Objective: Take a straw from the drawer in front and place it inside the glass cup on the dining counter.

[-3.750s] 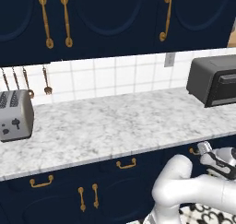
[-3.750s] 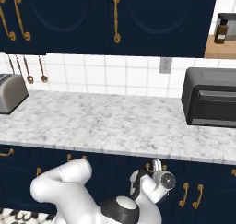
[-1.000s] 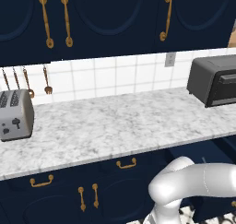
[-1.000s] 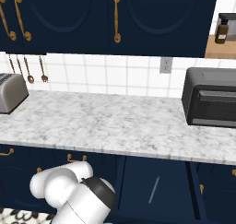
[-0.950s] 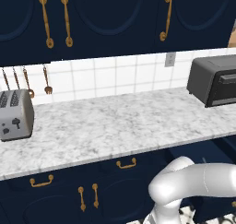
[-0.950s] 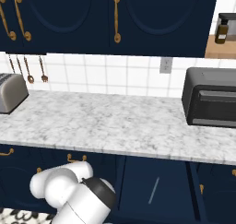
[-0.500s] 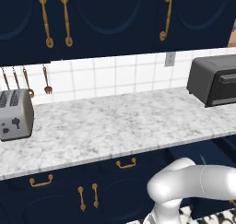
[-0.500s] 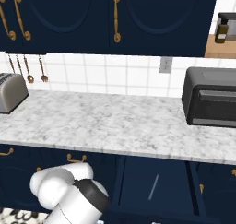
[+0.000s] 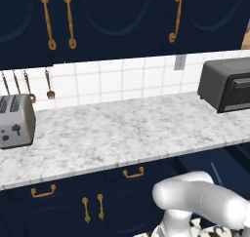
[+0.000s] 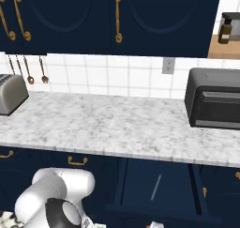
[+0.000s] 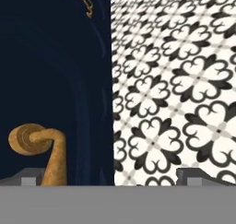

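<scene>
The drawer point(image 10: 140, 182) stands pulled out below the marble worktop, right of centre in the right base view. A thin pale straw point(image 10: 156, 187) lies on its navy floor. From the left base view the drawer point(image 9: 202, 164) and the straw point(image 9: 215, 171) sit at the lower right, behind my white arm. In the hand view my gripper point(image 11: 110, 179) hangs low and open, with its fingertips point(image 11: 27, 177) far apart. It faces a navy cabinet front and patterned floor. A curved brass handle point(image 11: 48, 151) rises just by the left tip, not gripped. The glass cup and the dining counter are out of view.
A silver toaster point(image 9: 15, 121) stands at the worktop's left end and a dark toaster oven point(image 9: 225, 85) at its right. Utensils point(image 9: 49, 85) hang on the tiled wall. Shut drawers with brass handles point(image 9: 133, 172) run under the worktop. Black-and-white tiles point(image 11: 175, 89) cover the floor.
Since the earliest frames the drawer has been pulled open, and the gripper is still at its handle. Over the last second the arm has clearly moved.
</scene>
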